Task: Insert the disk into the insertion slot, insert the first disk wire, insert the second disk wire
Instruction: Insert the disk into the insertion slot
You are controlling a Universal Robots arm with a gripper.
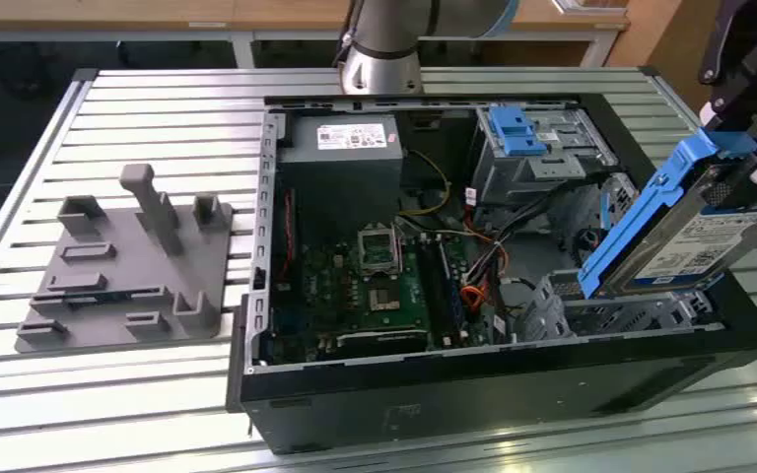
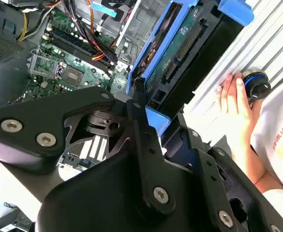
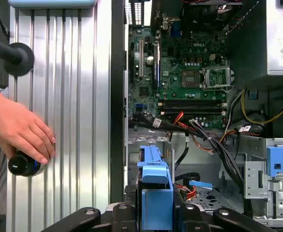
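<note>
My gripper (image 1: 751,148) is shut on the disk (image 1: 694,236), a silver drive with a white label in a blue frame. The disk hangs steeply tilted at the exterior view's right. Its lower end sits just over the insertion slot (image 1: 642,313), a silver perforated bay in the case's near right corner. In the second wrist view the disk (image 2: 180,48) shows its green underside between the black fingers (image 2: 140,111). The first wrist view has the disk (image 3: 153,193) edge-on above the slot (image 3: 210,200). Loose black and orange wires (image 3: 204,135) lie beside the slot; I cannot tell which are the disk wires.
The open computer case (image 1: 484,394) lies on a slatted metal table (image 1: 155,118). A taller cage with a blue latch (image 1: 530,138) stands behind the slot. A grey fixture (image 1: 129,266) sits at the exterior view's left. A person's hand (image 3: 20,130) rests on the table beside the case.
</note>
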